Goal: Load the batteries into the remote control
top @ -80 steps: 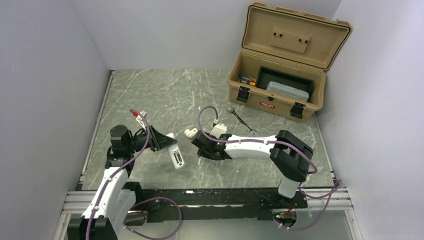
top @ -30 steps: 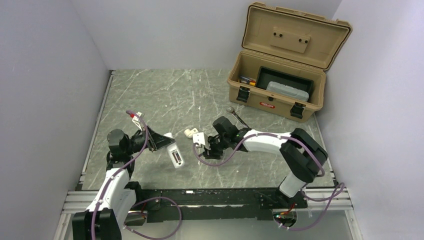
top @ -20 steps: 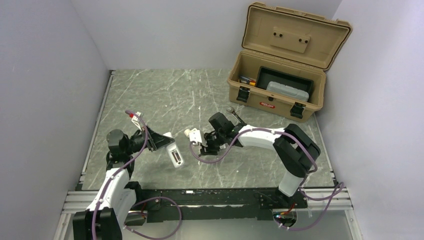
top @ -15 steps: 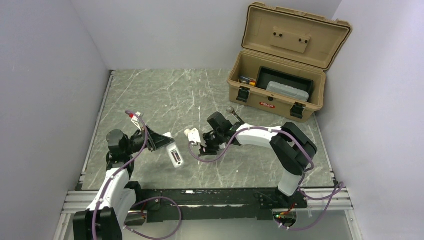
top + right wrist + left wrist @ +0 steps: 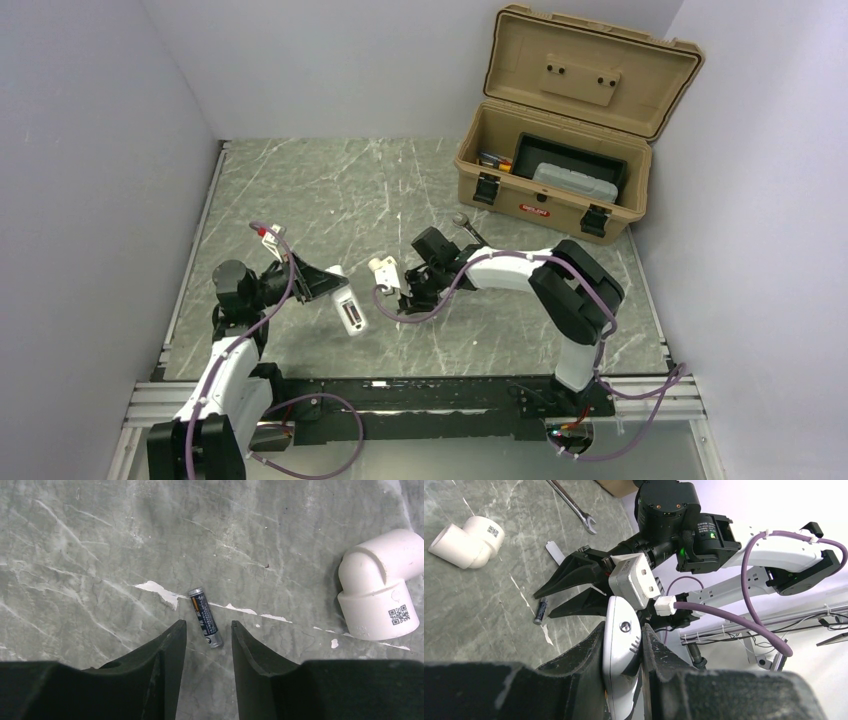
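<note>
Currently: pick-up of a battery, step not yet complete. On the one side the left gripper (image 5: 621, 652) has the remote control (image 5: 620, 630) clamped between its jaws, which sit narrow on the white body, raised off the surface (image 5: 100, 540) and tilted. On the other side the right gripper (image 5: 207, 627) is low over the surface, jaws partway apart and straddling one battery (image 5: 205, 617). The cell lies flat on the marble, slanted a little against the jaw line; neither finger appears to touch it. The white pipe fitting (image 5: 378, 592) lies off to one side, apart from the battery. Second battery not visible in any view; whether it already sits in the remote, cannot tell.

Judgement: the next move calls for closing squarely across the cell's barrel, then lifting. Risk: a thin round cell may roll or skew out as the fingers meet it, given its slant.
</note>
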